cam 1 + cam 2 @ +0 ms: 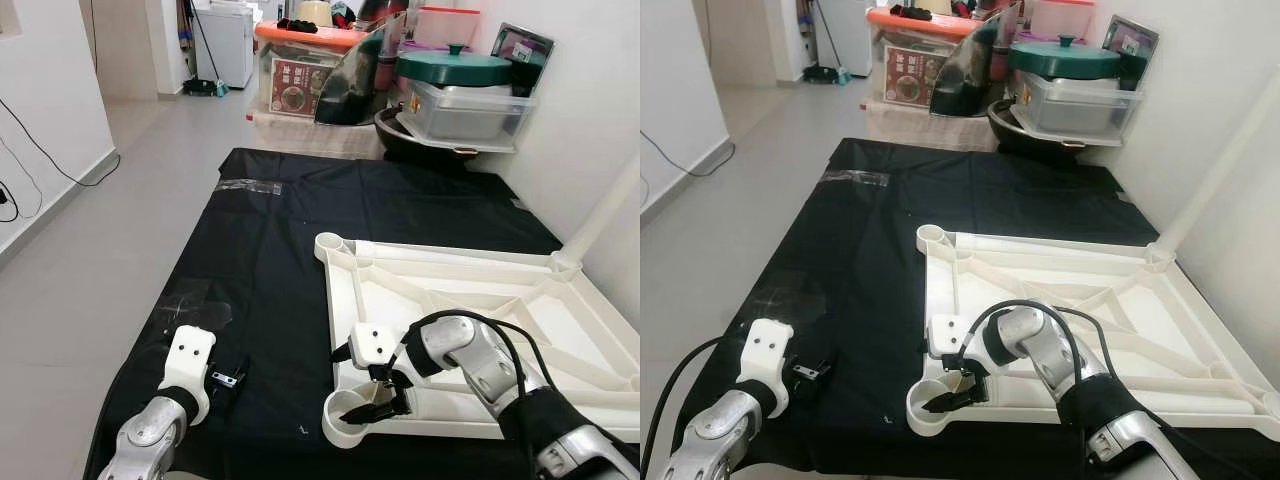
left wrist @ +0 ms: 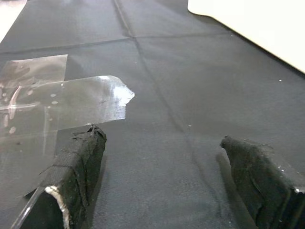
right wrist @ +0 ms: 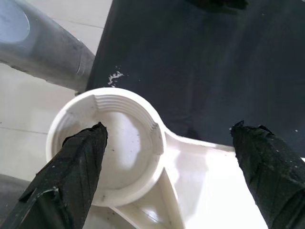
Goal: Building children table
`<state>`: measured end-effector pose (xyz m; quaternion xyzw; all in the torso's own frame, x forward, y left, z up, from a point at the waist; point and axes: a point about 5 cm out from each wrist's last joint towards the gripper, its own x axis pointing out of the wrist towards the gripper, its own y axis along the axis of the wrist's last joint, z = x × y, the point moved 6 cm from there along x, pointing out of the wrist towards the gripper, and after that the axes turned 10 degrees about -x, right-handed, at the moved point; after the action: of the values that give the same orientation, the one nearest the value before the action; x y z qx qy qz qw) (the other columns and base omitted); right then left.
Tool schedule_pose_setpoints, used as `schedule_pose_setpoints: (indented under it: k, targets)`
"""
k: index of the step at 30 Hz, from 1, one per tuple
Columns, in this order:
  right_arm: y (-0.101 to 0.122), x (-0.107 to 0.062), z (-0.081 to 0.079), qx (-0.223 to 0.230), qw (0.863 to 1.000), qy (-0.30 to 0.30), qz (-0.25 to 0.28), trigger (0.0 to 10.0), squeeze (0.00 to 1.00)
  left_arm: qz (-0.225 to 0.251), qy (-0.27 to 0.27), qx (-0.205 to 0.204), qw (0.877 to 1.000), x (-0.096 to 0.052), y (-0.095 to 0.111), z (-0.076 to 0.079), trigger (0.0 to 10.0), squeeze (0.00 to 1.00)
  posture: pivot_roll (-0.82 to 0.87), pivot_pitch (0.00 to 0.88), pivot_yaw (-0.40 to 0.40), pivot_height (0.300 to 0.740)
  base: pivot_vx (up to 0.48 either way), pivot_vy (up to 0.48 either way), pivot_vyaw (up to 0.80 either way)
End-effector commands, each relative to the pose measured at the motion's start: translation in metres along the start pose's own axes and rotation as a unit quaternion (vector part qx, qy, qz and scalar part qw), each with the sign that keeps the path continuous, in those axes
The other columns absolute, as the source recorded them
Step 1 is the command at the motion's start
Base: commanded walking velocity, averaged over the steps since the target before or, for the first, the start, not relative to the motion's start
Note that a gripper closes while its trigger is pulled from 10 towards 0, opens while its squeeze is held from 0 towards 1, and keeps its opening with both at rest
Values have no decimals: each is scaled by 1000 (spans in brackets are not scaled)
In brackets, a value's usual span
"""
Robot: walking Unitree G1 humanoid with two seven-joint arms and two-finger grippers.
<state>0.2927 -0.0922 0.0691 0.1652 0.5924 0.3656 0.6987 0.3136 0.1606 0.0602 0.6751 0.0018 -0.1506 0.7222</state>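
At lower centre, the right gripper (image 1: 385,400) hung open and empty over the tabletop's (image 1: 560,300) corner socket (image 3: 112,143); centring mattered.

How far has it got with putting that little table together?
Early days. Done: the white tabletop lies upside down on the black sheet, and one white leg stands at its far right corner. In hand: the right gripper, fingers open, sits at the near left corner socket, which is empty. The left gripper is open over the sheet, holding nothing. Left: the other corner sockets have no legs.
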Motion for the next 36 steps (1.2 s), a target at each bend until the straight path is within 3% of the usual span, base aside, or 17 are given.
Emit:
schedule_pose_setpoints:
  k: [1,2,3,6,8,9,10,15,24,26,27,29,31,32,34,35,36]
  targets:
    - [-32,6,-37,41,995,68,-58,10000,1000,-10,-2,6,1000,0,-3,-2,10000,0,60,0,-90,740,0,0,0]
    - [-32,6,-37,41,995,68,-58,10000,1000,-10,-2,6,1000,0,-3,-2,10000,0,60,0,-90,740,0,0,0]
    - [-29,5,-5,69,996,-11,-57,10000,1000,-10,0,6,1000,-1,-4,-4,10000,0,57,0,-90,740,0,0,0]
    - [-29,5,-5,69,996,-11,-57,10000,1000,-10,0,6,1000,-1,-4,-4,10000,0,57,0,-90,740,0,0,0]
    - [-18,4,38,127,984,-121,-36,10000,1000,-11,-1,5,1000,-1,-5,-2,10000,0,57,0,-88,740,0,0,0]
    - [-18,4,38,127,984,-121,-36,10000,1000,-11,-1,5,1000,-1,-5,-2,10000,0,57,0,-88,740,0,0,0]
    - [8,-1,78,213,954,-208,24,10000,1000,-11,-5,4,1000,0,-5,3,10000,0,61,0,-88,740,0,0,0]
    - [29,-1,86,236,946,-213,62,10000,1000,-11,-7,4,1000,0,-5,3,10000,0,65,0,-88,740,0,0,0]
    - [49,-9,88,188,956,-215,65,10000,1000,-12,-4,8,1000,0,-4,-1,10000,0,56,0,-87,740,0,0,0]
    - [51,-13,102,205,944,-249,64,10000,1000,-12,-7,6,1000,1,-5,2,10000,0,51,0,-86,740,0,0,0]
    - [51,-15,117,236,925,-289,67,10000,1000,-12,-8,6,1000,2,-5,3,10000,0,48,0,-86,740,0,0,0]
    - [51,-15,117,236,925,-289,67,10000,1000,-12,-8,6,1000,2,-5,3,10000,0,48,0,-86,740,0,0,0]
    - [51,-16,126,258,911,-314,68,10000,1000,-12,-8,5,1000,2,-5,3,10000,0,47,0,-86,740,0,0,0]
    - [50,-15,140,310,878,-357,75,10000,1000,-12,-9,5,1000,3,-5,4,10000,0,57,0,-92,740,0,0,0]
    - [50,-15,140,310,878,-357,75,10000,1000,-12,-9,5,1000,3,-5,4,10000,0,57,0,-92,740,0,0,0]
    - [49,-10,147,354,848,-385,81,10000,1000,-11,-9,4,1000,3,-5,4,10000,0,60,0,-95,740,0,0,0]
    - [49,-10,147,354,848,-385,81,10000,1000,-11,-9,4,1000,3,-5,4,10000,0,60,0,-95,740,0,0,0]
